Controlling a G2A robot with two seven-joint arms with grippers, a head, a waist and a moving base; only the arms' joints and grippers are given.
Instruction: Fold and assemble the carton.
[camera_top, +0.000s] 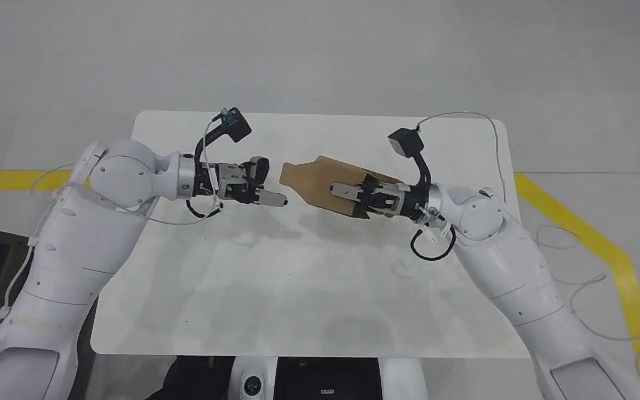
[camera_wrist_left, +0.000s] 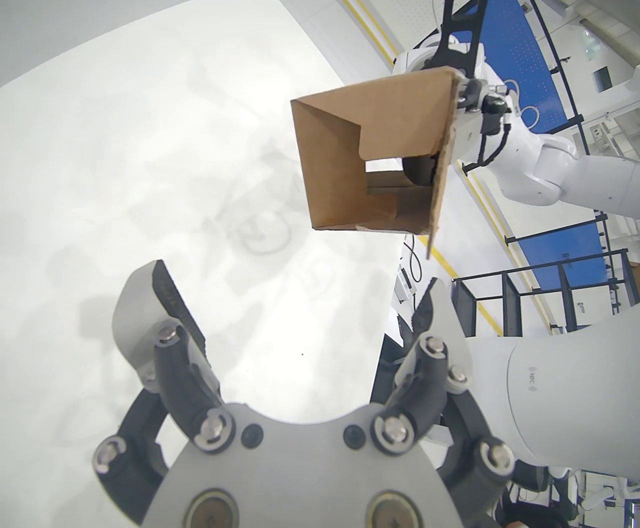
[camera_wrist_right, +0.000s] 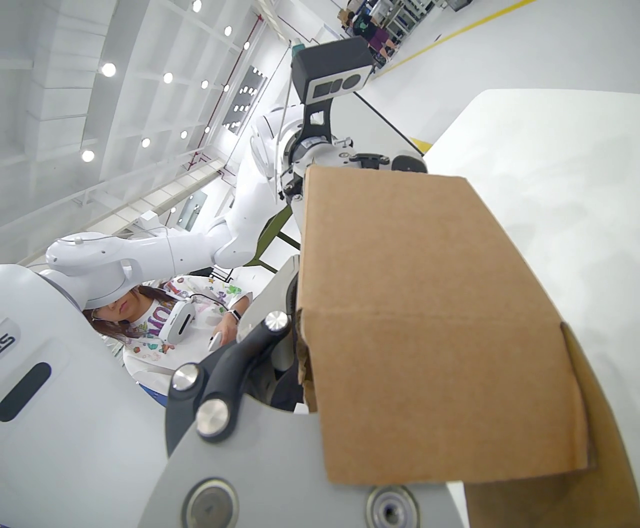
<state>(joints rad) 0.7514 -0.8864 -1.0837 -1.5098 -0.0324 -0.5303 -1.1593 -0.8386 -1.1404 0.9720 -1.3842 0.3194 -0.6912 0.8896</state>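
Observation:
A brown carton (camera_top: 318, 180) hangs in the air over the middle back of the white table (camera_top: 300, 290), partly opened into a tube. My right gripper (camera_top: 350, 192) is shut on one of its side walls; one finger (camera_wrist_right: 281, 300) lies along the wall of the carton (camera_wrist_right: 425, 325). In the left wrist view the carton's (camera_wrist_left: 370, 160) open end faces me, with loose flaps at its rim. My left gripper (camera_top: 272, 195) stands open just short of the carton's pointed flap, holding nothing. Its own view shows the left gripper (camera_wrist_left: 300, 305) with fingers spread wide below the carton.
The table's bare top (camera_wrist_left: 125, 175) spreads under both arms, with its rounded edge (camera_top: 300, 352) near the robot. Yellow floor tape (camera_top: 560, 215) runs beside the table on the right.

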